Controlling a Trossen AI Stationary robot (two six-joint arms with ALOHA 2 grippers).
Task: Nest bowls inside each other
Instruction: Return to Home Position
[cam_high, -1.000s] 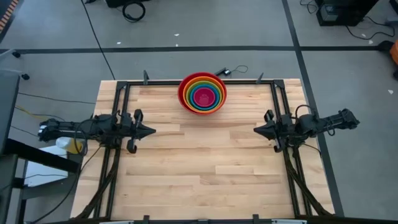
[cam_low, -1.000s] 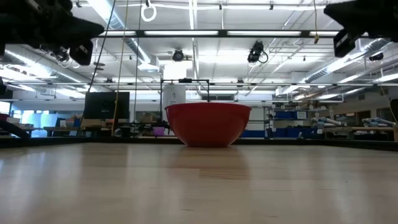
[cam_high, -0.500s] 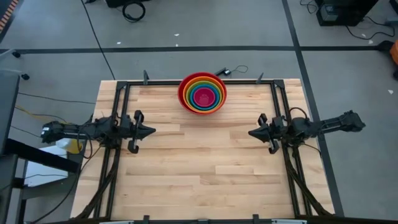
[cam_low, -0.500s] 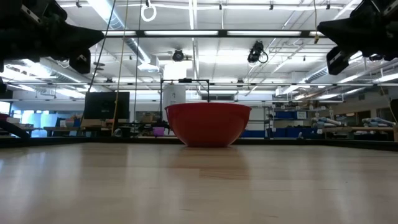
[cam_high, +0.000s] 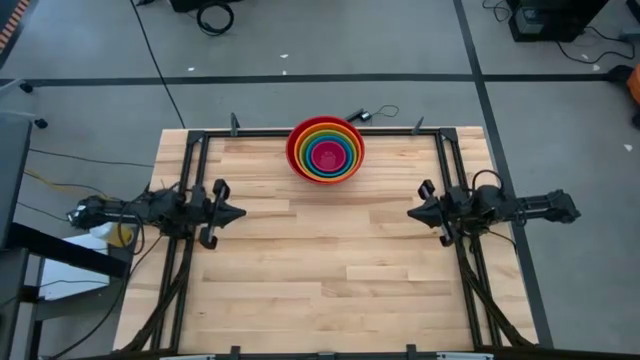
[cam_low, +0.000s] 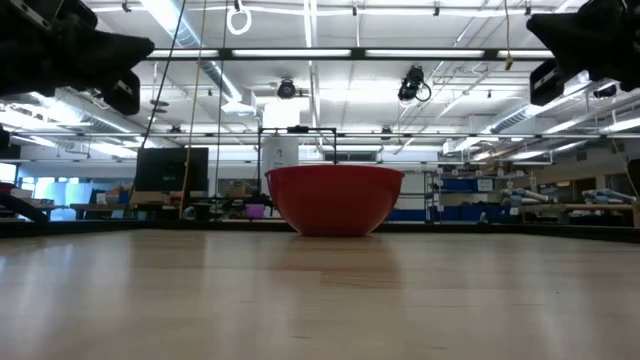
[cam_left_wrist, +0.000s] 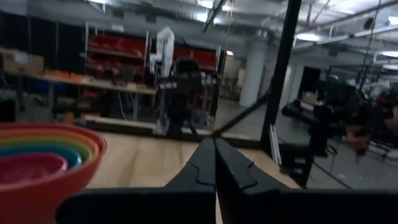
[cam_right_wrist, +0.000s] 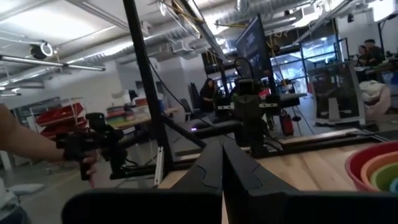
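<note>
- I see the six bowls nested into one stack at the middle of the far edge of the table (cam_high: 330, 285).
- The red bowl (cam_high: 290, 152) is the outermost and sits on the wood. Inside it come the orange bowl (cam_high: 297, 137), the yellow bowl, the green bowl (cam_high: 305, 166) and the blue bowl (cam_high: 311, 148), with the pink bowl (cam_high: 326, 156) at the centre.
- From table height only the red wall shows, upright and level.
- My left gripper (cam_high: 240, 212) hangs over the left side of the table, well apart from the stack and pointing towards the centre. Its fingers (cam_left_wrist: 200, 169) are pressed together with nothing between them.
- My right gripper (cam_high: 410, 212) mirrors it over the right side, facing the left one across bare wood. Its fingers (cam_right_wrist: 210, 167) are likewise closed on nothing.
- Neither gripper touches a bowl, and both sit nearer to me than the stack.
- In the right wrist view a person's arm (cam_right_wrist: 31, 144) reaches in beyond the table edge.
</note>
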